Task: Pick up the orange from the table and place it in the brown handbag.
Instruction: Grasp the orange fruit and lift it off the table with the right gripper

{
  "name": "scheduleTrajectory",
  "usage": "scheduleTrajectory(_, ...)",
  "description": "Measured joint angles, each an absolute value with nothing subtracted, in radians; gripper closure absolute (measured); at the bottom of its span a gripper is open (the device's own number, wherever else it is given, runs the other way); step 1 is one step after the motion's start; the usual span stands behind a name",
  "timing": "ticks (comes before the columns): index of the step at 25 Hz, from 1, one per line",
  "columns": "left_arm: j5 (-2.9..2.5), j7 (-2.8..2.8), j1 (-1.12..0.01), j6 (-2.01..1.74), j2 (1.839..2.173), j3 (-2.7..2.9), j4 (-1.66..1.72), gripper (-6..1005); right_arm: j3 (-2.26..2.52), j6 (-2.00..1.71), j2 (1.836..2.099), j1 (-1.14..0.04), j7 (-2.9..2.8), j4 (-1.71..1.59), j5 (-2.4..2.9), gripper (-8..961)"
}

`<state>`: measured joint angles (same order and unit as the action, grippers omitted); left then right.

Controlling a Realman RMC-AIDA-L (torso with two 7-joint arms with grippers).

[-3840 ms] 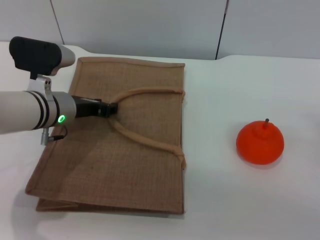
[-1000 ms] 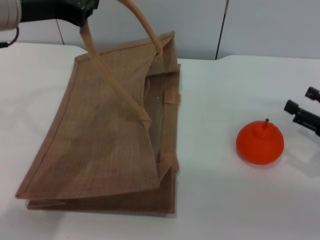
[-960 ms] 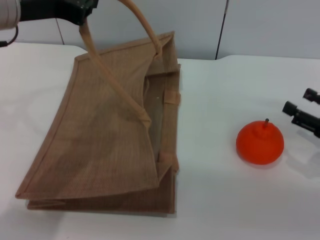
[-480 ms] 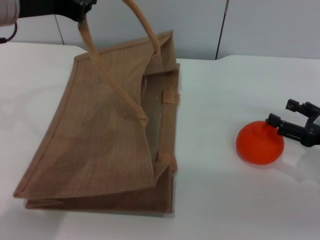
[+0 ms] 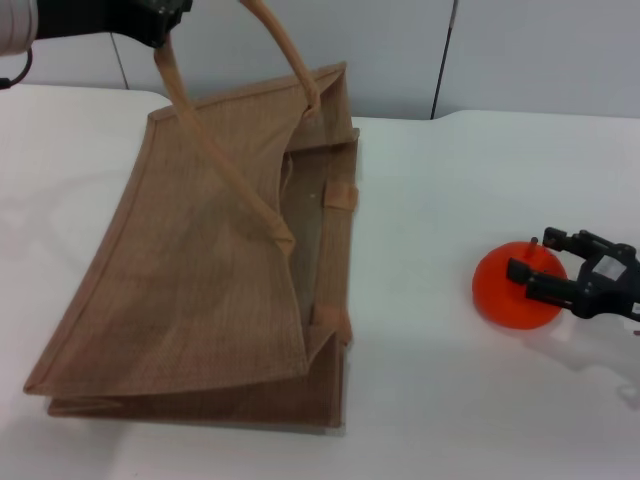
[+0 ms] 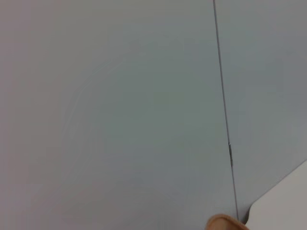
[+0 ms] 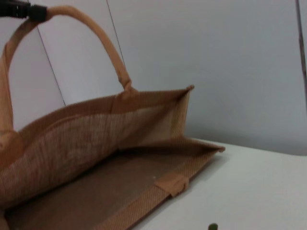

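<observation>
The orange (image 5: 505, 293) sits on the white table (image 5: 430, 400) at the right. My right gripper (image 5: 536, 257) has come in from the right edge and hangs open over the fruit's top, one finger on each side of the stem area. The brown handbag (image 5: 200, 270) lies at the left with its upper side pulled up, so its mouth (image 7: 139, 167) gapes toward the orange. At the top left my left gripper (image 5: 160, 18) is shut on one looped handle (image 5: 215, 160) and holds it high. The left wrist view shows only a tip of the handle (image 6: 225, 223).
A grey panelled wall (image 5: 520, 50) runs behind the table. The table's far edge (image 5: 500, 115) passes just behind the bag. Bare tabletop lies between the bag's mouth and the orange, and in front of both.
My right gripper has moved in from the right edge to the left, from beside the orange to over its top. The left gripper has raised the handle, and the bag's mouth has come open.
</observation>
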<state>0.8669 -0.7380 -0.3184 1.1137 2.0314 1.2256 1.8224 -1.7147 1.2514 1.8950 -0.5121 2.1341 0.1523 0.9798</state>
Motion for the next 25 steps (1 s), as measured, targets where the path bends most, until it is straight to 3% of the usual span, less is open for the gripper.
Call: scheduleTrajectory(25,0.849,-0.741,-0.316,1.104,2.034,1.233,1.815,872,-1.715,1.13,1.927,-0.53,2.115,0.161,1.026,67)
